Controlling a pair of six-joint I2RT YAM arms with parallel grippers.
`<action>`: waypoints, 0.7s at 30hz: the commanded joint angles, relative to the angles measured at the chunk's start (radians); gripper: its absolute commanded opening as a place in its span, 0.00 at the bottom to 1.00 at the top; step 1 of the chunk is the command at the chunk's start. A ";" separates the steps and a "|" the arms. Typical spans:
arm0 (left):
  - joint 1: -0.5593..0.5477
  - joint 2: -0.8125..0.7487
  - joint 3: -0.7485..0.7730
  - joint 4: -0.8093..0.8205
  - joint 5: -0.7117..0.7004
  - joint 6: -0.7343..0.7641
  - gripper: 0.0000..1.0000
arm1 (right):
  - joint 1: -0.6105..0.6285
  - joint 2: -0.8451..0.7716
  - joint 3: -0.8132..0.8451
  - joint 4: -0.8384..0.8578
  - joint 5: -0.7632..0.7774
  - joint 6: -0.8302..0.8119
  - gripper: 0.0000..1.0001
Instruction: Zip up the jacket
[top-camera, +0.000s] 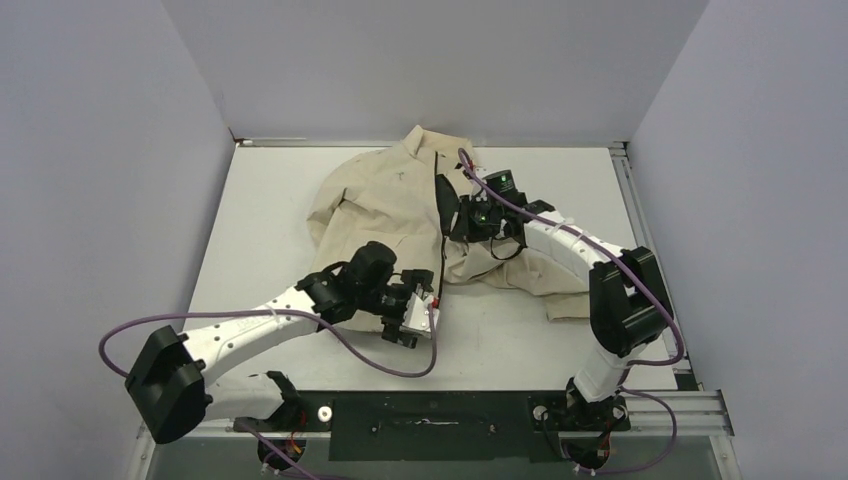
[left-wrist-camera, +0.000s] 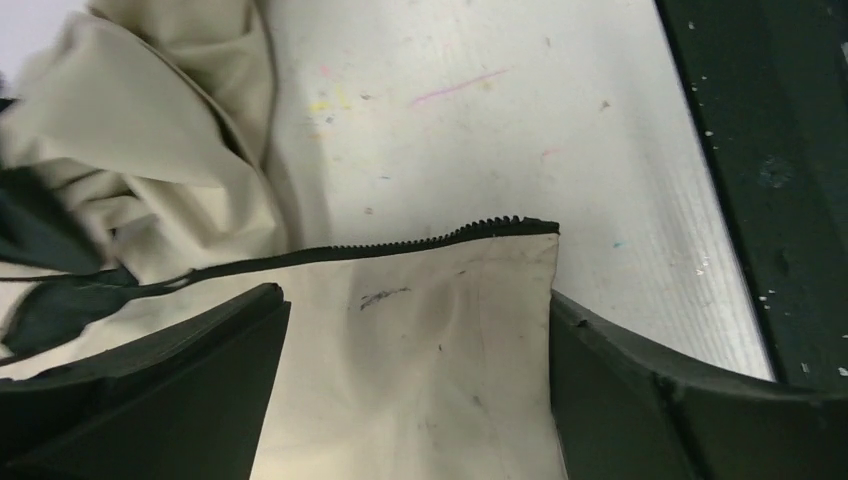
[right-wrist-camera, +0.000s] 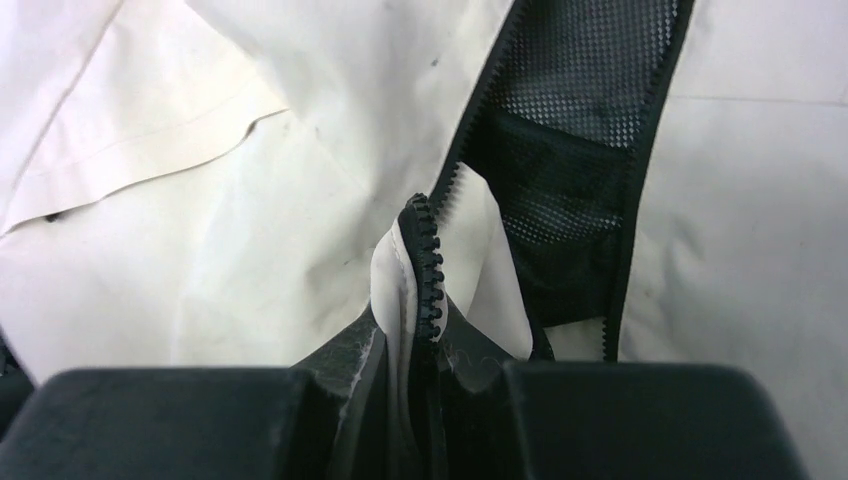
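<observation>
The beige jacket (top-camera: 385, 190) lies crumpled at the back middle of the white table, its front partly apart along the black zipper. My left gripper (top-camera: 418, 312) is at the jacket's near bottom corner. In the left wrist view it (left-wrist-camera: 412, 300) is open, fingers wide apart, with the flat hem corner (left-wrist-camera: 440, 350) lying between them and the zipper teeth (left-wrist-camera: 400, 245) just beyond. My right gripper (top-camera: 478, 222) is higher up the front opening. In the right wrist view it (right-wrist-camera: 428, 350) is shut on a raised fold of the jacket edge with zipper teeth (right-wrist-camera: 430, 260). Black mesh lining (right-wrist-camera: 580, 120) shows behind.
Grey walls close the table (top-camera: 280, 200) on three sides. A dark rail (left-wrist-camera: 780, 150) runs along the near edge, close to my left gripper. Purple cables (top-camera: 350, 345) loop from both arms. The right arm (top-camera: 570, 245) lies over the jacket's right side.
</observation>
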 joint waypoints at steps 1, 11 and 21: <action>0.010 0.073 0.117 -0.177 0.125 0.121 0.99 | -0.008 -0.054 -0.016 0.109 -0.053 0.015 0.05; 0.101 0.285 0.392 -0.928 0.302 0.923 0.96 | -0.032 -0.068 -0.087 0.140 -0.146 0.012 0.05; 0.035 0.353 0.235 -0.537 0.366 0.874 0.96 | -0.033 -0.067 -0.091 0.146 -0.171 0.022 0.05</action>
